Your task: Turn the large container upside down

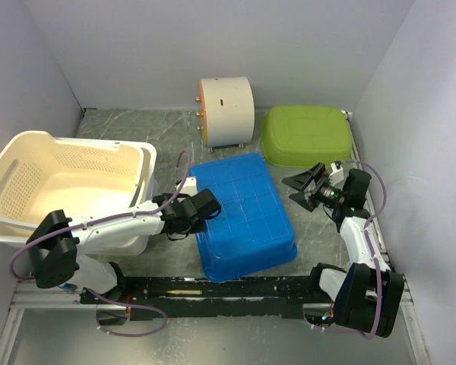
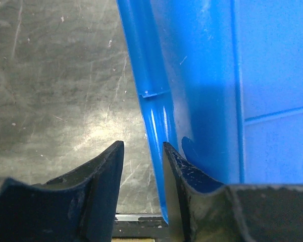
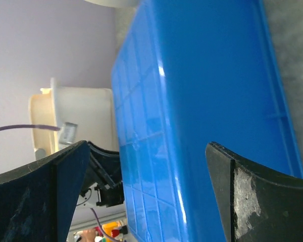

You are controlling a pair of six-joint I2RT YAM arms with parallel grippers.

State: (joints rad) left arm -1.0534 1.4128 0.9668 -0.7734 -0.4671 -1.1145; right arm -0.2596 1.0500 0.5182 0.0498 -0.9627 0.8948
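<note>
Left gripper: jaws narrow, straddling left rim of blue container, slim gap showing, so likely steadying, not clamping. Container lies bottom-up at centre of table, ribbed underside skyward; flip looks done. Right gripper: jaws wide, near right wall, holding nothing.

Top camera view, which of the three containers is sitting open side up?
The cream perforated basket on the left; its mouth faces up. The blue tub and the green tub both lie bottom up.
</note>
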